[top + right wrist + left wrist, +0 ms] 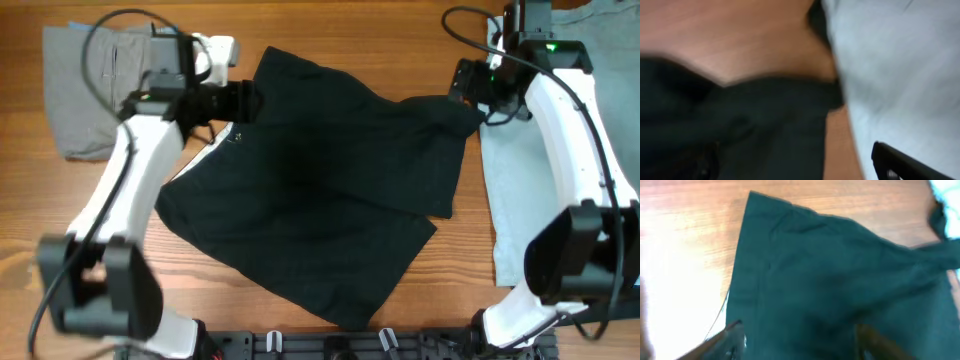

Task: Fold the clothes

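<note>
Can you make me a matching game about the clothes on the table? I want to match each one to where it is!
Things:
1. black garment
2. folded grey clothes
3. pale cloth

Places in the overhead view:
A. along the right side of the table, partly under the right arm
B. spread out in the middle, between the two arms
C. at the far left corner of the table

Pairs: 1-B, 2-C, 3-A
</note>
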{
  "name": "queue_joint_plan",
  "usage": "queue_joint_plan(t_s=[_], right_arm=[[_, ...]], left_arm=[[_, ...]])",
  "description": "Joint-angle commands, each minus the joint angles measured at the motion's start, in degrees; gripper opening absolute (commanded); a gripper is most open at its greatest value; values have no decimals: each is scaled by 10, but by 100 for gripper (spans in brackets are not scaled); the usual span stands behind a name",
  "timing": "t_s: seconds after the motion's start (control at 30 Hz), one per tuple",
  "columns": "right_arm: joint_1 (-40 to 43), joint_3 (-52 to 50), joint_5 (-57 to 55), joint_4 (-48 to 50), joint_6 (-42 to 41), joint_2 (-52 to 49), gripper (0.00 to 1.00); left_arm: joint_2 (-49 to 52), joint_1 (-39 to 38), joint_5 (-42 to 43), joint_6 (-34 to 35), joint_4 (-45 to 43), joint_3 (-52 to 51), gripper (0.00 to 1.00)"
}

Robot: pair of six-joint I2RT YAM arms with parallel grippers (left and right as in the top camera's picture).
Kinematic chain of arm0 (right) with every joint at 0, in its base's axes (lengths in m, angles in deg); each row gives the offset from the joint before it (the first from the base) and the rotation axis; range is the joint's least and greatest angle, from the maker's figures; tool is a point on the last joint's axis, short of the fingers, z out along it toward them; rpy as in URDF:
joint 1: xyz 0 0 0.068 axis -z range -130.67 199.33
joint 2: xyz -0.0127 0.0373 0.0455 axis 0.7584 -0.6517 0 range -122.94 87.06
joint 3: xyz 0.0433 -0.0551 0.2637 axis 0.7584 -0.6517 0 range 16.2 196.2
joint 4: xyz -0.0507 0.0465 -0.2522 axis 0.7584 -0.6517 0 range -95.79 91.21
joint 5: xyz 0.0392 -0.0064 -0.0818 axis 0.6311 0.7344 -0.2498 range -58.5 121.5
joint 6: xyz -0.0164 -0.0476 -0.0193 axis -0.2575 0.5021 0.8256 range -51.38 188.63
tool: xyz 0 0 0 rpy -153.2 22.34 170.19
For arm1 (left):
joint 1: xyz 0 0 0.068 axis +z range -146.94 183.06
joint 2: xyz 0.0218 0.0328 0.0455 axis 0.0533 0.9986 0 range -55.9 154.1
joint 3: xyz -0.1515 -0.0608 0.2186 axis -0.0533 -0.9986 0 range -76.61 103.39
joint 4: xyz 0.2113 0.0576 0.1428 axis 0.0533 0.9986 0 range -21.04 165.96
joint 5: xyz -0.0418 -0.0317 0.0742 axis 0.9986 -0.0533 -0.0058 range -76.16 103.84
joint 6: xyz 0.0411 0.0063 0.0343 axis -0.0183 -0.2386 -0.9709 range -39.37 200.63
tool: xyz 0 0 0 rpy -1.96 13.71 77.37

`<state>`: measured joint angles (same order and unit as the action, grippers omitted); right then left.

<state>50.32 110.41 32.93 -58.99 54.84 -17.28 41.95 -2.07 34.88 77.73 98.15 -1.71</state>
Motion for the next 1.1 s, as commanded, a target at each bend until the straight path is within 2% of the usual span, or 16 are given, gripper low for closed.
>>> queue_joint_plan(t_s=[0.0, 0.07, 0.2, 0.33, 0.47, 0.57, 0.63, 0.7, 0.77, 0.9, 1.07], right_arm=[[-26, 6, 115, -38, 17, 59, 97], [-36, 6, 129, -52, 16, 73, 98], [-54, 6, 128, -69, 0, 86, 99], [-68, -3, 127, -67, -15, 85, 99], [-74, -11, 126, -61, -31, 81, 100], [-74, -11, 125, -61, -31, 76, 100], [-74, -11, 117, -61, -31, 74, 100], [-74, -11, 95, -61, -32, 69, 100], [-74, -11, 71, -61, -40, 60, 100], [-74, -11, 42, -60, -77, 31, 100], [-74, -11, 45, -39, -95, -24, 100]], left_arm=[[99, -17, -21, -14, -89, 3, 50], [143, -19, -21, -14, -152, 3, 35], [214, -19, -21, -14, -261, 3, 25], [252, -19, -21, -14, -290, 3, 24], [283, -17, -37, -14, -284, 3, 24], [310, -11, -119, -9, -272, 3, 24], [319, -3, -204, 30, -268, 3, 24], [319, 10, -276, 62, -266, 3, 29], [309, 31, -311, 82, -259, 8, 30], [278, 72, -303, 121, -233, 24, 30], [237, 95, -210, 124, -227, 31, 36]])
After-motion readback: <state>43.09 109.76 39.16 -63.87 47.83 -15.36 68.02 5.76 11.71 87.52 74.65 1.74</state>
